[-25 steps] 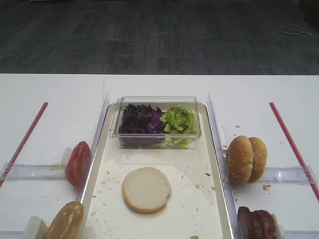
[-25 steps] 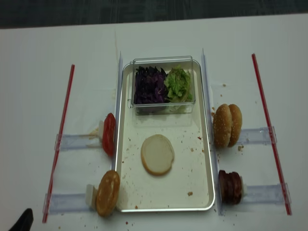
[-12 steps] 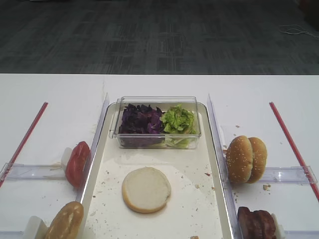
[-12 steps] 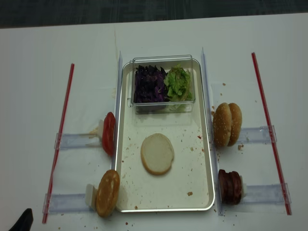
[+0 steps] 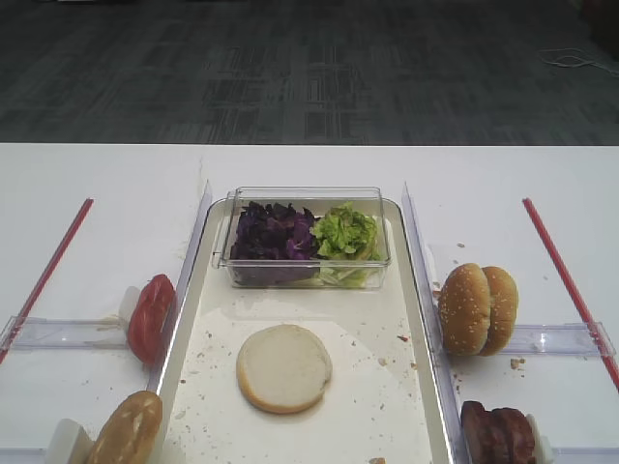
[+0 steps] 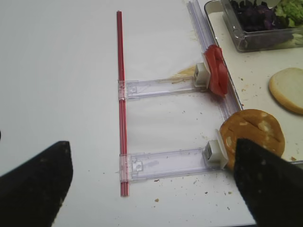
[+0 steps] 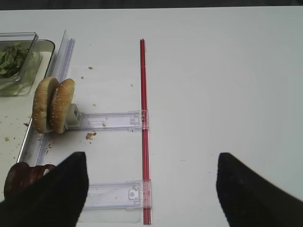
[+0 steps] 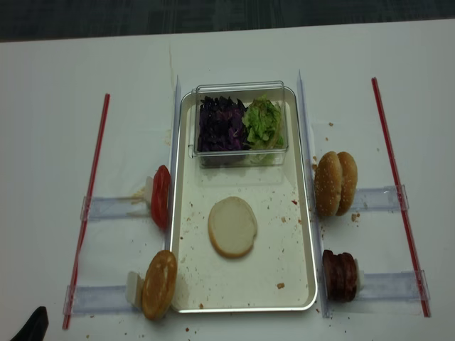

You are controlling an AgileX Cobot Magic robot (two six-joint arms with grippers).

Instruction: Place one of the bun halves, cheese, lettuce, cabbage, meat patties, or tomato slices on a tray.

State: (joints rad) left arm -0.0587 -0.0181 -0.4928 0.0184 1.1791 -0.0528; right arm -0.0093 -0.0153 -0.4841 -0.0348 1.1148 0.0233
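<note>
So one high cam looks across the worktop (image 5: 319, 164) toward the floor, fairly close; the other looks nearly straight down from further up. Both share the tray (image 5: 411, 290). Wrist cams each look down over one side, catching the tray's (image 6: 215, 16) edge.

You see little of the robot itself. In the right wrist view, the right gripper (image 7: 151, 194) shows only as two matte black fingers (image 7: 57, 189), broad and blunt, with soft rounded outlines and no visible screws, cables or markings. In the left wrist view, the left gripper (image 6: 151, 189) looks the same: two plain black wedge-shaped fingers (image 6: 270, 184), blurred at the edges. In the realsense view, a small black tip (image 8: 32, 325) pokes in at the desk's near left corner.
</note>
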